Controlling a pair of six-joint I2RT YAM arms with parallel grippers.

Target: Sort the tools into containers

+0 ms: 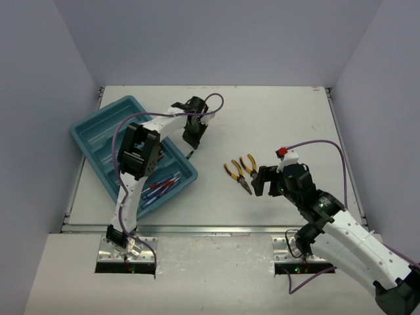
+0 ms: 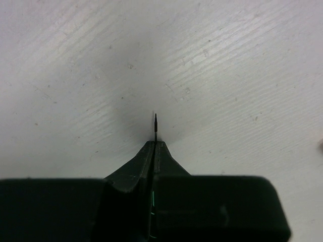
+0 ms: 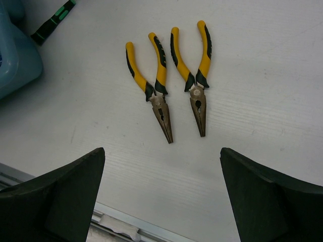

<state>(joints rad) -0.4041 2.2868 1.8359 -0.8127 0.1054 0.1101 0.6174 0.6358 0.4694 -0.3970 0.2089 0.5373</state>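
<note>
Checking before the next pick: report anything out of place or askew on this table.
Nothing spilled or damaged. The teal tray sits skewed to the table edges, and two yellow-handled pliers lie outside it. The left gripper has its jaws shut on a thin screwdriver.

A robotics lab test cell: a white table (image 1: 262,125) boxed in by plain pale walls (image 1: 216,39) at nine, twelve and three o'clock, with two white robot arms (image 1: 162,125) trailing purple cables (image 1: 321,143), bolted to metal plates (image 1: 126,254) at its six o'clock edge.
</note>
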